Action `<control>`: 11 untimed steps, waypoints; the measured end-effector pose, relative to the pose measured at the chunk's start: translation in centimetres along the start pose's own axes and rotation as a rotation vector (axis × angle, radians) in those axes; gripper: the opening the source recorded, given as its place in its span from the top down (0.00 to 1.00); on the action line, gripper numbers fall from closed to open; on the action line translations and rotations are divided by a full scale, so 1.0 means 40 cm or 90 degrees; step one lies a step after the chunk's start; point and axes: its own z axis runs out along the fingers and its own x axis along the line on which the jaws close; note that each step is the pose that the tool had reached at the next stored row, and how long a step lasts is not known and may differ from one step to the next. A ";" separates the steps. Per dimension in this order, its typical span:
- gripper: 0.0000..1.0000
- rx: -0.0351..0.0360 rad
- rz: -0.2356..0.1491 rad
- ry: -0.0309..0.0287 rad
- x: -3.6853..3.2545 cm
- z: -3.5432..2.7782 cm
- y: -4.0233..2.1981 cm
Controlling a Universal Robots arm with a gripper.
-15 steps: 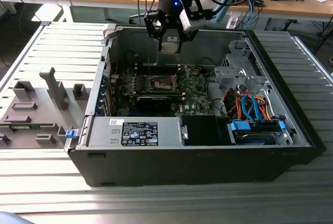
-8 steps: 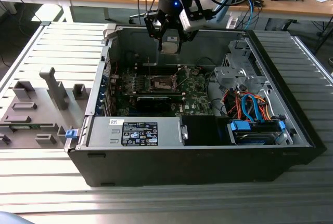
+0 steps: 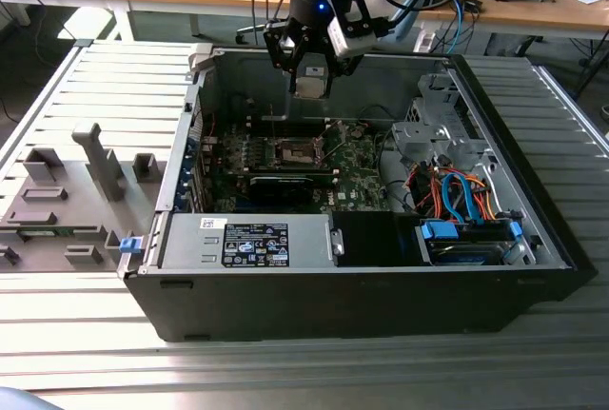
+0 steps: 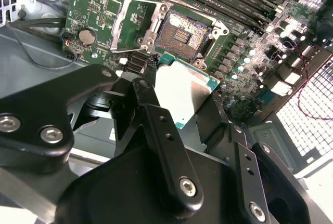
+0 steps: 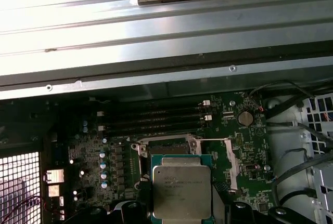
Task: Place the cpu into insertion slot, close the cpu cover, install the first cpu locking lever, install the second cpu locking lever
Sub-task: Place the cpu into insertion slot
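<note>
Fingers [image 4: 149,100] on cpu [image 4: 183,91] — above insertion slot [image 4: 182,34]

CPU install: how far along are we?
Done: nothing is seated yet; the small flat square silver-grey cpu is only picked up. In hand: the black end effector grips it above the dark square insertion slot, which lies bare. Left: seating the cpu, closing the thin silvery hinged cpu cover, which stands open beside the slot, then the two lever steps.

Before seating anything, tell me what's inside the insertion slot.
The insertion slot sits bare in the second wrist view, with no chip inside. The cpu, hanging above, hides one edge.
</note>
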 end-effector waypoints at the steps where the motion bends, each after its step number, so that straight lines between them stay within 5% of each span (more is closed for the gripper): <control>1: 0.46 0.0000 0.000 0.0000 0.000 0.000 0.000; 11: 0.46 -0.0001 0.005 -0.0004 0.000 0.000 0.000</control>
